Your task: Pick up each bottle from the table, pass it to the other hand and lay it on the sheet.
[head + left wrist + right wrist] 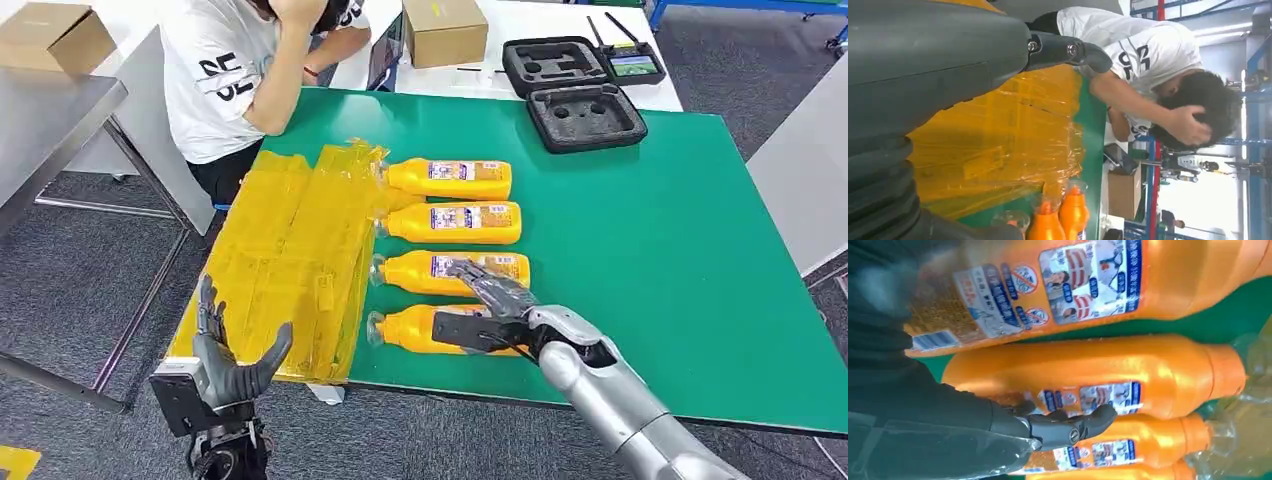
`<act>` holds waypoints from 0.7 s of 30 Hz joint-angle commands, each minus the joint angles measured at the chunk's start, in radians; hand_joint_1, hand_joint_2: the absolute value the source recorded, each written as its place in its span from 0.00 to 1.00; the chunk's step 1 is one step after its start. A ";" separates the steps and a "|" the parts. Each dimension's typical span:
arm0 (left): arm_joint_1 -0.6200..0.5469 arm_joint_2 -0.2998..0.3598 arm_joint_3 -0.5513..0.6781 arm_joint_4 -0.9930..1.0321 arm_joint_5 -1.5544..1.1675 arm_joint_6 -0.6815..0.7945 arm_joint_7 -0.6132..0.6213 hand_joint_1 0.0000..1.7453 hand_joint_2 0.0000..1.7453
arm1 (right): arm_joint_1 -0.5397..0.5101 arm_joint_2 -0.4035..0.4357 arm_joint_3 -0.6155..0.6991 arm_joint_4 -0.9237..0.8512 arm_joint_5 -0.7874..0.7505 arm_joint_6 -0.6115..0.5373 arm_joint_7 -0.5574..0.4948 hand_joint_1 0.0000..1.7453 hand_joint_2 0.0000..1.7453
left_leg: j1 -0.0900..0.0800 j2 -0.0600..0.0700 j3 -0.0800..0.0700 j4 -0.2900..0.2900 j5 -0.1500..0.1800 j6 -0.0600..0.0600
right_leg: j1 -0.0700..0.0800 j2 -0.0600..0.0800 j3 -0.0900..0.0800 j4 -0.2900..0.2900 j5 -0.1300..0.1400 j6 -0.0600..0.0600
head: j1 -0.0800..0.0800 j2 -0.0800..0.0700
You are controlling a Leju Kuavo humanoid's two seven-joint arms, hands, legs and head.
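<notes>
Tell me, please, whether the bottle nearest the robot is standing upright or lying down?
Lying down. The nearest bottle rests on its side on the green table, clear cap pointing toward the yellow sheet, with the right robot hand over it.

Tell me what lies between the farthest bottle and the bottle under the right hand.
Two more orange bottles lie between the farthest bottle and the nearest bottle, which sits under the right hand. The head view shows all four side by side.
</notes>
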 commanded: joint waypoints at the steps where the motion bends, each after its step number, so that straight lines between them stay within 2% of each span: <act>1: -0.001 0.004 0.026 0.019 0.005 0.004 0.000 0.00 1.00 | -0.087 0.020 0.091 0.110 -0.014 0.021 -0.015 0.00 1.00 | 0.001 0.004 0.006 0.000 -0.003 0.000 | 0.001 0.003 0.005 0.000 -0.002 -0.002 | 0.000 0.000; 7: -0.001 0.004 0.026 0.019 0.005 0.004 0.000 0.00 1.00 | -0.087 0.020 0.091 0.110 -0.014 0.021 -0.015 0.00 1.00 | 0.000 0.003 0.003 0.000 -0.002 0.000 | 0.000 0.002 0.002 -0.001 -0.001 -0.001 | 0.000 0.000; 12: 0.006 0.009 0.028 0.015 0.005 0.006 -0.006 0.00 1.00 | -0.073 -0.009 0.113 0.023 -0.035 0.008 -0.009 0.00 1.00 | 0.001 0.002 0.008 0.002 -0.005 0.001 | 0.002 0.001 0.007 0.000 -0.004 -0.003 | 0.000 0.000; 14: 0.006 0.009 0.028 0.015 0.005 0.006 -0.006 0.00 1.00 | -0.075 -0.012 0.112 0.022 -0.035 0.008 -0.009 0.00 1.00 | 0.000 0.001 0.003 0.000 -0.002 0.000 | 0.000 0.000 0.002 0.000 -0.001 -0.002 | 0.000 0.000; 21: 0.019 0.007 0.034 0.004 0.011 0.017 -0.012 0.00 1.00 | -0.075 -0.034 0.117 -0.033 -0.033 -0.006 -0.008 0.00 1.00 | 0.000 0.002 0.004 0.001 -0.003 0.000 | 0.001 0.001 0.003 0.000 -0.002 -0.002 | 0.000 0.000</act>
